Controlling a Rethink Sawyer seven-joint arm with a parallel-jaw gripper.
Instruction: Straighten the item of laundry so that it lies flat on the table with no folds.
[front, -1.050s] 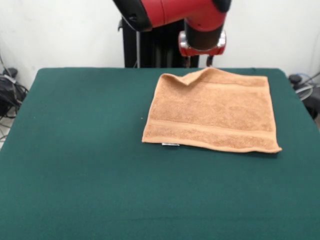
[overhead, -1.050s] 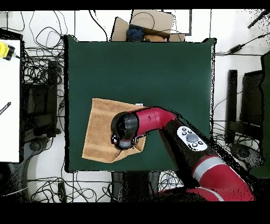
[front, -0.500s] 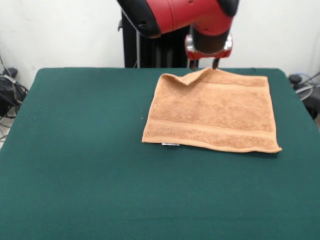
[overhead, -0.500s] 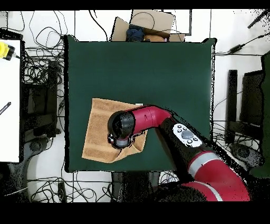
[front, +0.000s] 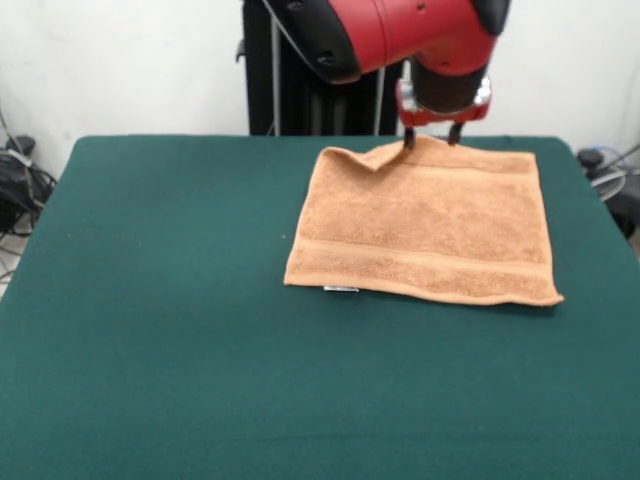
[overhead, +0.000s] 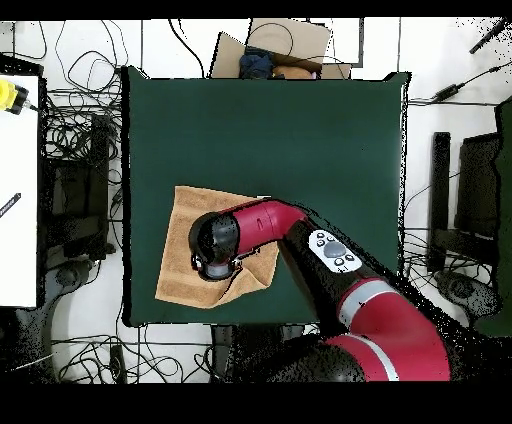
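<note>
Green table, white wall behind, cables on the floor around. Towel toward 1 o'clock in front view, far edge rumpled. Gripper above that edge, fingers parted, holding nothing.

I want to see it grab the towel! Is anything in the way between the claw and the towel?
No, nothing visible is. The gripper hangs open right over the towel, at its far edge by the bumpy fold. Only bare table lies around it.
</note>
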